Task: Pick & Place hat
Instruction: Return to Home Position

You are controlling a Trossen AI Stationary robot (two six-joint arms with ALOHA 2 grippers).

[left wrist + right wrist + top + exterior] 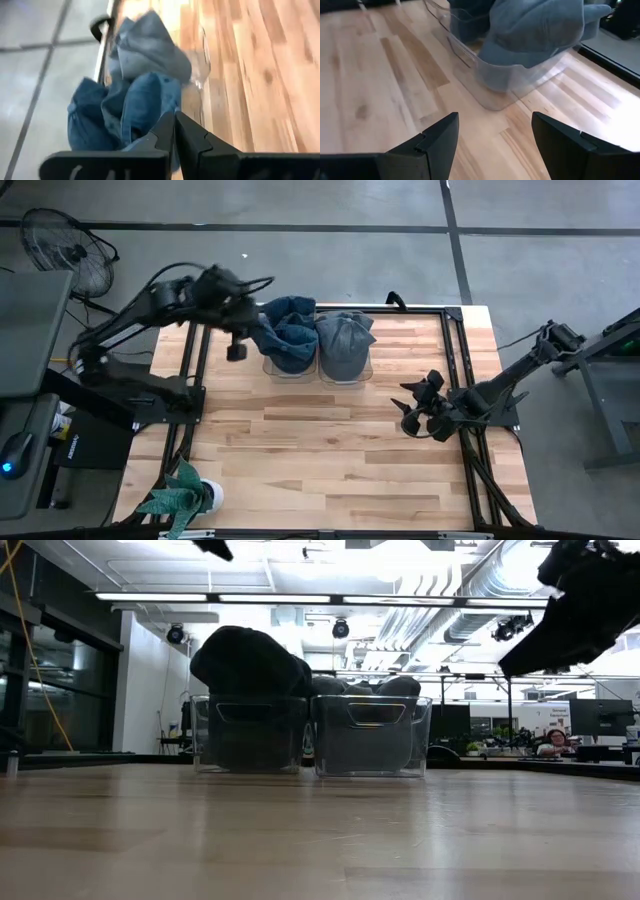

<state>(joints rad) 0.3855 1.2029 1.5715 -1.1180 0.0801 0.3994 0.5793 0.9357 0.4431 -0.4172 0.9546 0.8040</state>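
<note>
Blue caps [285,330] piled in the left bin [290,374], just beside the left gripper [236,352].
We see this gripper with its fingers pressed together, pinching nothing, above the table [330,450]. The right gripper [412,416], spread wide and empty, hangs well apart from the caps.

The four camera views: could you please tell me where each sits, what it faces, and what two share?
High view: overhead, facing down; left arm and right arm show.
Low view: tabletop height, level toward the transparent bins; arm parts up top.
Left wrist view: on left arm, past shut jaws toward blue caps.
Right wrist view: on right arm, between open jaws toward grey-blue cap.
Shared: high and low both show both bins.
</note>
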